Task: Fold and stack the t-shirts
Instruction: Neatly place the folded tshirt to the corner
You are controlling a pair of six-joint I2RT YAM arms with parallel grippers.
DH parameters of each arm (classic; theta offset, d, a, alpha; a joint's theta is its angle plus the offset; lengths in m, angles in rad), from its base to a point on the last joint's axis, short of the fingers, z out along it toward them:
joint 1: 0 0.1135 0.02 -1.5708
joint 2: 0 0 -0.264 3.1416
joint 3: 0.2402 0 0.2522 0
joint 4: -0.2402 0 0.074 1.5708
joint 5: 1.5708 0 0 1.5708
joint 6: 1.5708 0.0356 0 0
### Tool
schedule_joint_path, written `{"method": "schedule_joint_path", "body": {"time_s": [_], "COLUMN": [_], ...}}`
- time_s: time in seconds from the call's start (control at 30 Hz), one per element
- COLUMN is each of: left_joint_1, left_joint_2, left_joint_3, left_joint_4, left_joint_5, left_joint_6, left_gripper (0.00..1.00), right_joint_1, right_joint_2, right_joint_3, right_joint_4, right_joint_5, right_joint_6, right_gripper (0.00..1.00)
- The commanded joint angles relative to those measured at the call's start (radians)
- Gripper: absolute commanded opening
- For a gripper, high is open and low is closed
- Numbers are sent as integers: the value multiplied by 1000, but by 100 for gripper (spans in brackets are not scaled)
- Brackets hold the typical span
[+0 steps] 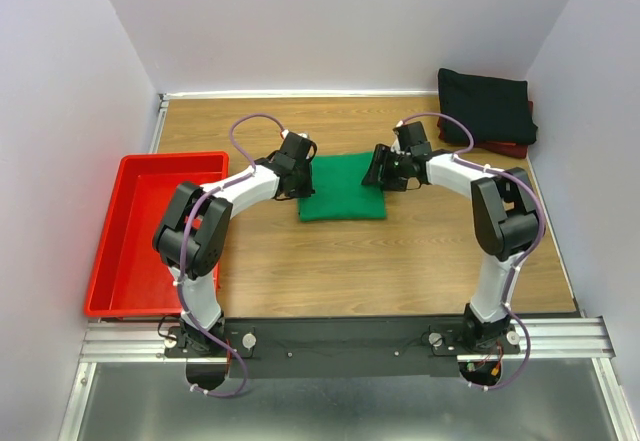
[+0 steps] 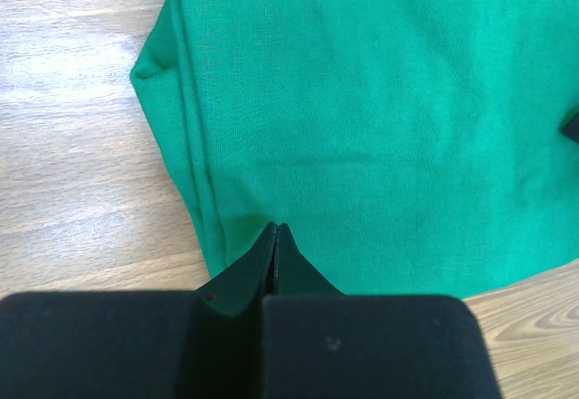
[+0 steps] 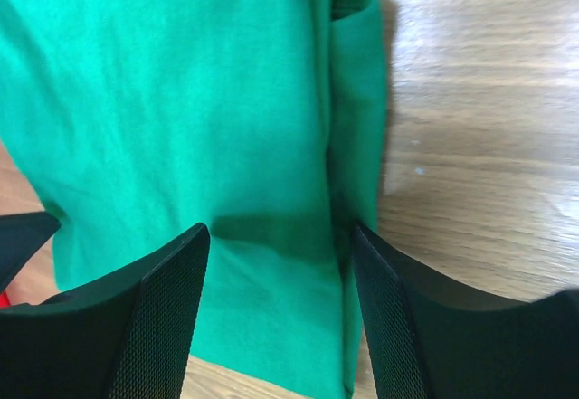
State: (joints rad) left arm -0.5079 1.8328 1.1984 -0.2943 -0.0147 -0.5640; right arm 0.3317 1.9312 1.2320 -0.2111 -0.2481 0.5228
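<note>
The bright green t-shirt (image 1: 343,188) lies folded into a rectangle in the middle of the table. My left gripper (image 1: 303,175) is at its left edge, shut, with its tips resting on the cloth (image 2: 362,100); the closed tips (image 2: 276,228) show no cloth between them. My right gripper (image 1: 379,168) is at the shirt's right edge, open, its jaws (image 3: 279,236) straddling the folded right border of the green cloth (image 3: 181,100). The black t-shirt (image 1: 487,106) lies folded on top of the dark red t-shirt (image 1: 515,147) at the back right corner.
A red plastic tray (image 1: 170,160) stands at the left side of the table. White walls close in the left, back and right. Bare wood shows in front of the green shirt.
</note>
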Motion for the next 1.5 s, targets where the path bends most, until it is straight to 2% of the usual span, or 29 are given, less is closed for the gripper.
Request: {"method": "schedule_joint_path", "body": {"time_s": [0.0,0.2,0.33,0.5,0.87,1.0,1.07,1.1,1.17,1.47], "left_joint_1": [-1,0,-1,-1,-1,0,0,0,0,52], "left_joint_2": [-10,-12,-12,-4,16,8,5,2,-7,-79], "left_joint_3": [-3,-14,-19,-17,-13,-3,9,13,33,131], "left_joint_4": [-12,-8,-5,-5,6,-3,-11,-20,-29,-118], "left_joint_5": [9,9,10,10,10,10,10,10,10,-33], "left_joint_6": [18,18,18,18,19,26,29,30,42,111], "left_gripper": [0,0,0,0,0,0,0,0,0,0], "right_joint_1": [-17,-30,-31,-23,98,107,107,107,107,107], "right_joint_2": [-31,-21,-15,21,123,138,134,129,126,123], "right_joint_3": [-23,-20,-22,-3,46,41,37,37,44,147], "right_joint_4": [-16,-16,-16,-14,-16,-17,-22,-25,-36,-93], "right_joint_5": [73,64,116,29,90,159,222,243,328,631], "right_joint_6": [-9,-23,-41,-55,3,20,11,5,-13,-161], "right_gripper": [71,75,76,76,70,57,36,19,1,0]}}
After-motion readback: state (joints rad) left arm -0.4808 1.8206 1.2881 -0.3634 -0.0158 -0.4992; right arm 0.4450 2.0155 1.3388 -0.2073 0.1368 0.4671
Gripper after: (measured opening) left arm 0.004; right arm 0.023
